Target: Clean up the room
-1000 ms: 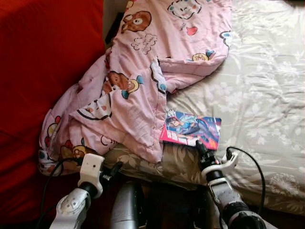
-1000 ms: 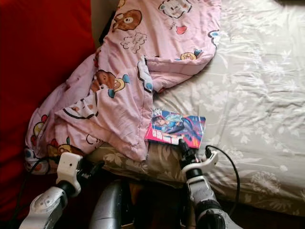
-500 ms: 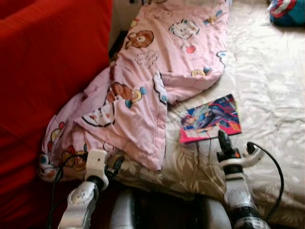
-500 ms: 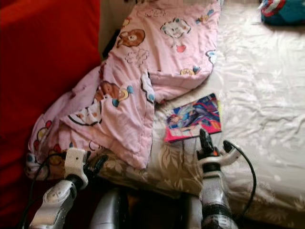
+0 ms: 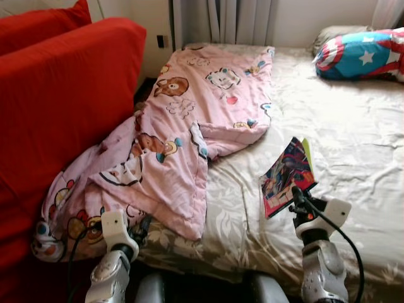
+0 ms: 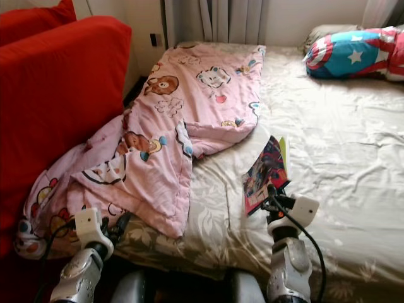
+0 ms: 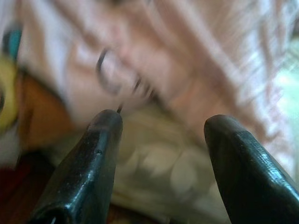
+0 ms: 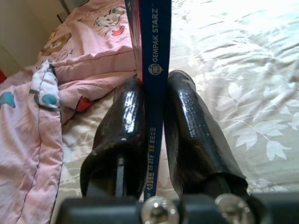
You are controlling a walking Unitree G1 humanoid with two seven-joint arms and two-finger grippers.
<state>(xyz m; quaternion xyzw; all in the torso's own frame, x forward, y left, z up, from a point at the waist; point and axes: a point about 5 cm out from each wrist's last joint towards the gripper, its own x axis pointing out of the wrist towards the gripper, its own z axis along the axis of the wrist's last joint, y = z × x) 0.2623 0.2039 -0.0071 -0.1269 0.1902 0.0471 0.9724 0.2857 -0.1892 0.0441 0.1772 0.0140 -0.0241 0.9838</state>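
Observation:
A colourful comic book stands on edge above the bed, lifted off the sheet, and my right gripper is shut on its lower edge. The right wrist view has its blue spine clamped between both black fingers. A pink cartoon-print blanket is crumpled over the bed's left side and spills down beside the sofa. My left gripper is open, low at the bed's near left corner, with the blanket's hem just beyond its fingers.
A red sofa stands hard against the left of the bed. The bed sheet is cream with a leaf pattern. A blue, red and white star cushion lies at the far right by the pillow. Curtains and a wall socket are behind.
My right gripper has lifted the comic book from flat on the sheet to standing on edge. The camera has tilted up, bringing the head of the bed and the cushion into view.

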